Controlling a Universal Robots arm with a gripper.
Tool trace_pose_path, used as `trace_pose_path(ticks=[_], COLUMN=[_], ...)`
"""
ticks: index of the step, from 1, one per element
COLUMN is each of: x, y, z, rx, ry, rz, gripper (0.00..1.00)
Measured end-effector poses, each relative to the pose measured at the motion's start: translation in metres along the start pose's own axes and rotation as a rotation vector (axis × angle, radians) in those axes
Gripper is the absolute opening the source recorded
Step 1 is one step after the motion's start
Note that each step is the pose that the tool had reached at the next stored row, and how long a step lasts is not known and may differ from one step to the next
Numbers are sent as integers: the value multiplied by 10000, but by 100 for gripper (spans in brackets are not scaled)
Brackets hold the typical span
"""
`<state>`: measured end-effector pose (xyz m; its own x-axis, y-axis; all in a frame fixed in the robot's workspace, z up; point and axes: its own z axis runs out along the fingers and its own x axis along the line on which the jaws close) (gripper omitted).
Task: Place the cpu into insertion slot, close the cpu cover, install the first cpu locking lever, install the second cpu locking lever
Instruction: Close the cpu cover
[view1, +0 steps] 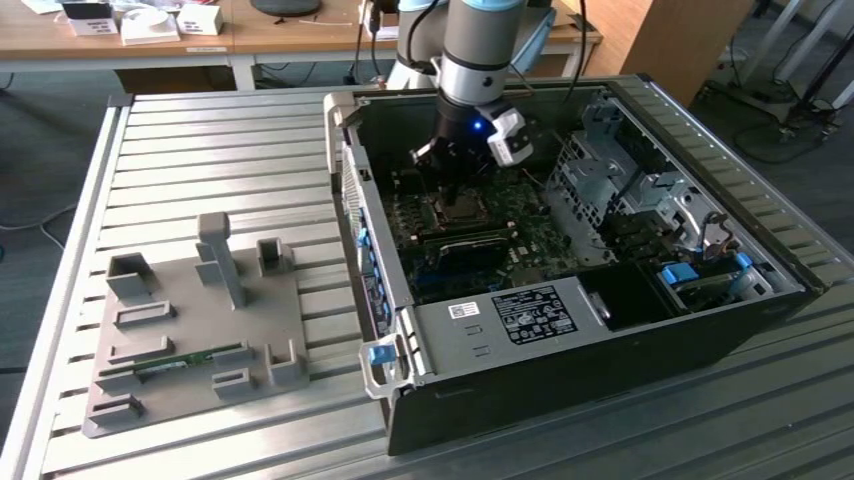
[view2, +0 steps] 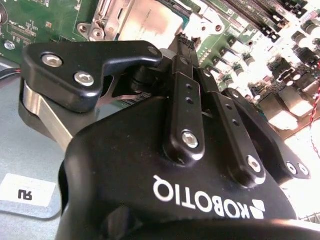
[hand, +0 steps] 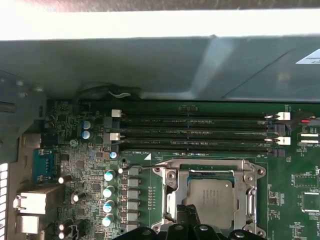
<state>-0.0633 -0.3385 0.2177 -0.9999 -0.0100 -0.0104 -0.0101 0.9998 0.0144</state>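
Observation:
In the exterior view my gripper (view1: 462, 192) reaches down into the open computer case, right over the insertion slot (view1: 466, 212) on the green motherboard. In the first wrist view the cpu (hand: 212, 196) lies flat in the slot, its grey metal top showing through the window of the cpu cover (hand: 171, 197), which lies down around it. The black fingertips (hand: 186, 214) sit together at the cpu's near edge. The second wrist view shows the gripper (view2: 186, 41) shut, with nothing seen between its fingers, pointing at the cpu (view2: 152, 20).
Long black memory slots (hand: 200, 132) run beside the socket, and a row of capacitors (hand: 107, 197) stands on its other side. The case wall (hand: 150, 65) rises behind them. A grey fixture plate (view1: 200, 320) lies on the slatted table at the exterior view's left.

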Motion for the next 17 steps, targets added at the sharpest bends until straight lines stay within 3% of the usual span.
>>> trace_pose_path(ticks=[17], x=[27], y=[-1], z=[54], rx=[2], ry=[-1], rz=[0], gripper=[11])
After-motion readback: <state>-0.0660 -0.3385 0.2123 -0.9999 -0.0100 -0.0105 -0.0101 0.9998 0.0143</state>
